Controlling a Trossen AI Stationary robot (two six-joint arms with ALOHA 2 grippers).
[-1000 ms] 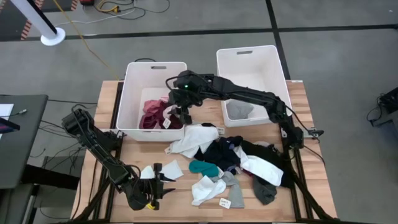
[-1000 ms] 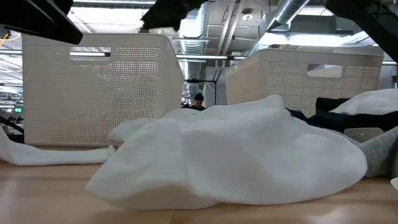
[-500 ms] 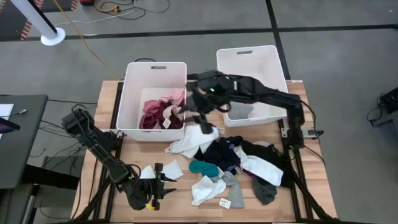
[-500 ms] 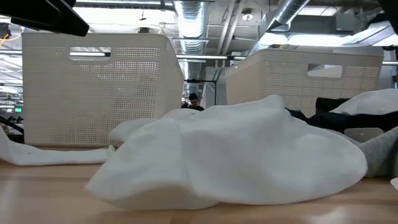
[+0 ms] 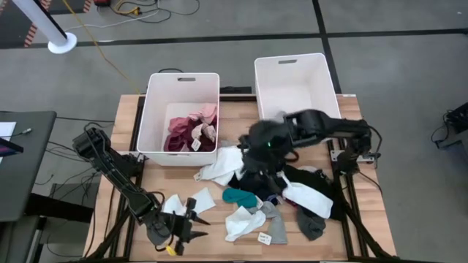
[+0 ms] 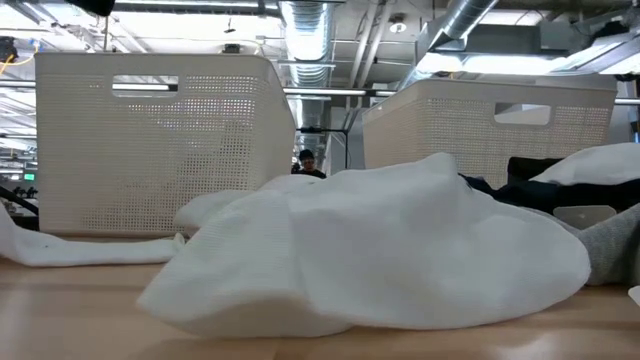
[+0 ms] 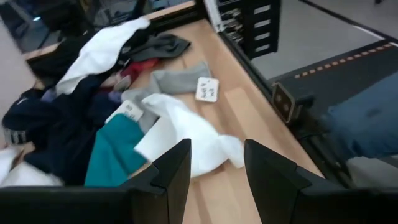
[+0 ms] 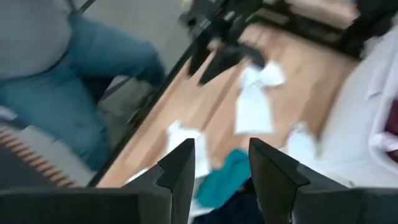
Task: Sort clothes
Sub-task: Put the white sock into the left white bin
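The left claw (image 5: 191, 223) waits released and empty at the wooden desk's (image 5: 117, 212) front-left corner, pink and maroon garments (image 5: 186, 130) lie in the left white plastic bin (image 5: 153, 95), and the right claw (image 5: 265, 174) hovers released, empty, over the mixed fabric clothes pile (image 5: 274, 193) mid-desk.

Two dark, jointed robot arms, finished in matte black from base to wrist. The left arm (image 5: 117, 175) is a chain of boxy black segments, ending in a left gripper (image 5: 191, 223) with slim, pointed black fingers and a small yellow mark by the wrist. The right arm (image 5: 333, 131) has rounder, bulkier housings, with a small green light glowing on its wrist casing and thin black cable along its base. Seen close from each wrist, the right gripper (image 8: 221, 168) and its left twin show two flat, angular black fingers (image 7: 174, 171) with bevelled edges.
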